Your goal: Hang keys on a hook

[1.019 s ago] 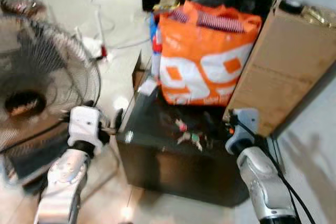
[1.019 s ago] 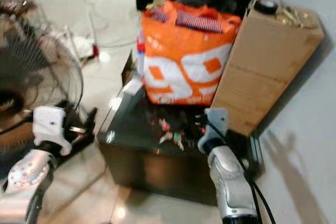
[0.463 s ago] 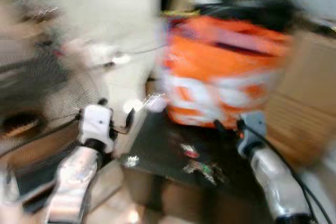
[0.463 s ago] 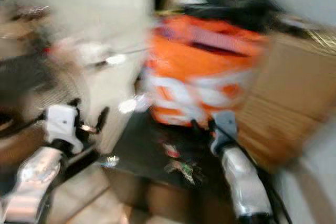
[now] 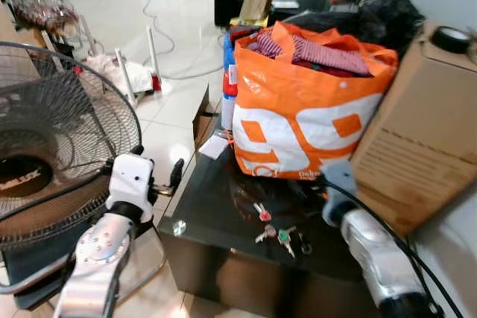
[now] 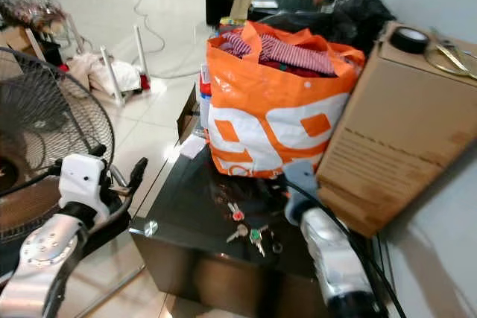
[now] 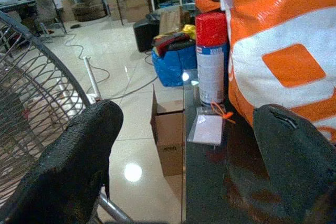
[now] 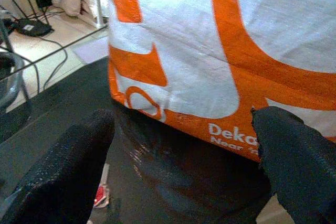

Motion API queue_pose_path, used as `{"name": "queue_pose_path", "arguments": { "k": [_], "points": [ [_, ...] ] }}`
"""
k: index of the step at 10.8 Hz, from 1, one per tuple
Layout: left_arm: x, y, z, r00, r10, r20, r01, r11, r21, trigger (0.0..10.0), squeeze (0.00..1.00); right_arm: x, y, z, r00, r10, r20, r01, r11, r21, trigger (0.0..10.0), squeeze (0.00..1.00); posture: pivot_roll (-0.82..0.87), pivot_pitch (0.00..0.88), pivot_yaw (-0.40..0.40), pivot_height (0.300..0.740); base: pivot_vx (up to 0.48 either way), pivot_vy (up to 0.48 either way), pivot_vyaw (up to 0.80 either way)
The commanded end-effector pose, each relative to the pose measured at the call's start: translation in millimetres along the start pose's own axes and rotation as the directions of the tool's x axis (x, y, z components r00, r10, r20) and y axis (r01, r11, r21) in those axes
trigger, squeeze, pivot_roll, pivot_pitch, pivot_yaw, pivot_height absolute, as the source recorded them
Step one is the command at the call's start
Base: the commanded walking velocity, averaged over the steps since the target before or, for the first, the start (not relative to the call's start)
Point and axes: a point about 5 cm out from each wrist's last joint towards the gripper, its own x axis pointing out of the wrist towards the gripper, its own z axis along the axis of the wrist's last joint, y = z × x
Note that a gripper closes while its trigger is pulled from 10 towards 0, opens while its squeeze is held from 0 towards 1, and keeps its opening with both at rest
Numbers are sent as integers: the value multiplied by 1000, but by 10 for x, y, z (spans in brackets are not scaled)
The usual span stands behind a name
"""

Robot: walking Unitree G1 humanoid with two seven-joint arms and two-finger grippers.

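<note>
Seeing keys [image 5: 277, 233] flat on the dark glass bench [image 5: 216, 206], just beside our right claw [image 8: 184, 171], fingers spread, facing the orange bag [image 5: 305, 121]. Our left claw [image 7: 184, 182], also spread, hovers off the bench edge near the fan [image 5: 52, 147].

A low bench with a glossy black glass top [image 5: 212, 202] carries a bulging orange-and-white plastic bag [image 5: 302, 124] at its back, a small bunch of keys with red and green tags [image 5: 277, 233] near the front, a white card [image 5: 212, 147] and a red-capped spray can [image 7: 211, 59].
</note>
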Motion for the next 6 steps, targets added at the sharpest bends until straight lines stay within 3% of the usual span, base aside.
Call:
{"name": "queue_pose_path", "arguments": {
  "k": [1,4,5,6],
  "points": [
    [19,-15,-18,1000,-24,-16,24,1000,10,10000,545,5,-31,-30,1000,-10,-30,9,1000,-9,10000,0,-56,0,-35,740,0,0,0],
    [10,-30,-84,993,-98,-65,99,995,24,10000,557,101,-18,-80,995,2,-96,-5,1000,-28,10000,0,-60,13,-45,740,0,0,0],
    [4,-38,-104,990,-116,-79,118,993,25,10000,561,112,-11,-97,993,15,-113,-18,1000,-22,10000,82,-60,14,-46,740,0,0,0],
    [-31,-75,-189,965,-217,-149,222,975,24,10000,553,155,35,-216,977,54,-208,-55,998,-2,10000,1000,-65,19,-50,740,0,0,0]
  ]
}}
